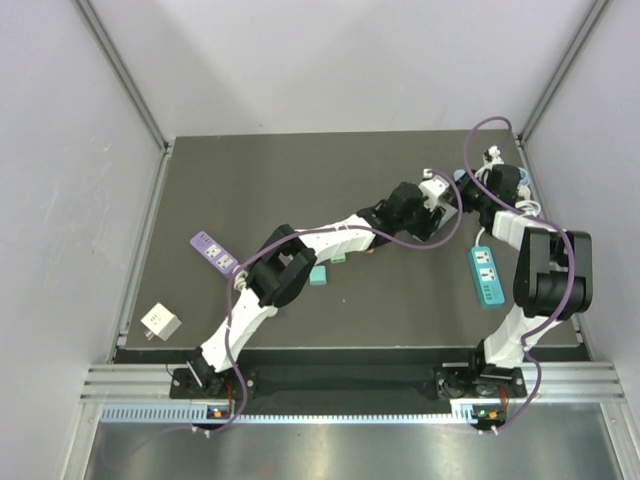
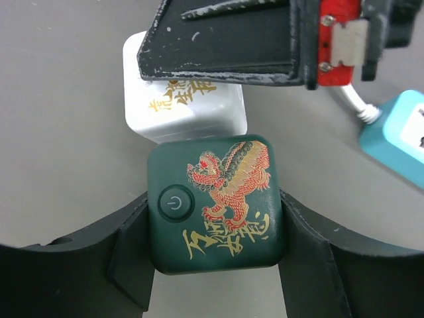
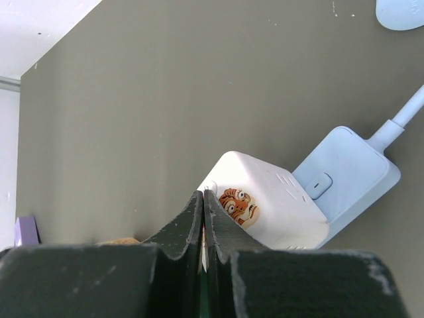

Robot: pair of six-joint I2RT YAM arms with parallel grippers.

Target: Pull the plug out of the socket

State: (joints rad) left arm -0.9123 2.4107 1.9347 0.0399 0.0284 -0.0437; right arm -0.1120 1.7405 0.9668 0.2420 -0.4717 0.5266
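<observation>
Left pincer (image 2: pixel 215 228) is clamped on the dark green dragon-printed power cube (image 2: pixel 218 192), right of centre on the tabletop (image 1: pixel 300 180). White cube (image 2: pixel 185 109) touches its far face. Right pincer (image 3: pixel 203 202) is pressed together, tips at the white cube.

A power symbol (image 2: pixel 173 203) marks the green cube (image 2: pixel 228 248).
</observation>
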